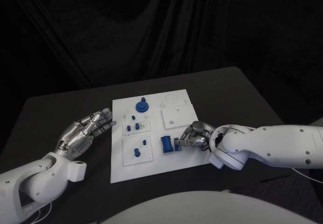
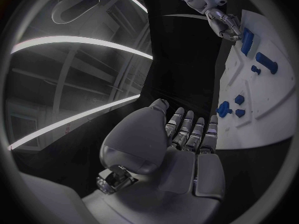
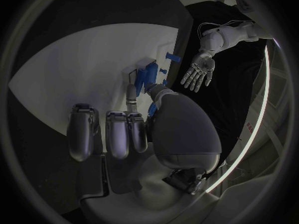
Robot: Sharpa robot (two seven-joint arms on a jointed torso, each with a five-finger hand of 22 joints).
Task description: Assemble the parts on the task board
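Working at the near middle of the white rectangular task board point(image 1: 176, 163), the right hand point(image 1: 193, 136) has its fingertips against a small blue plastic piece point(image 1: 178, 144) just beside the taller blue rectangular block point(image 1: 165, 143); it looks pinched between thumb and a finger, other fingers curled, though the contact is partly hidden. Judged step: seating that small piece next to or into the block. Doing it well probably means keeping the piece square to the block, lowering slowly, and not shoving the block out of its place. The left hand point(image 1: 86, 132) hovers over the black table point(image 1: 54, 112) beside the board's left edge, palm flat, fingers spread, holding nothing. Other parts on the board: a blue round knob part point(image 1: 142, 106) at the far side, small blue pegs point(image 1: 135, 127) in the upper left panel, two blue pegs point(image 1: 136, 151) in the lower left panel. The block is the nearest obstacle; the pegs are well apart from the right hand.
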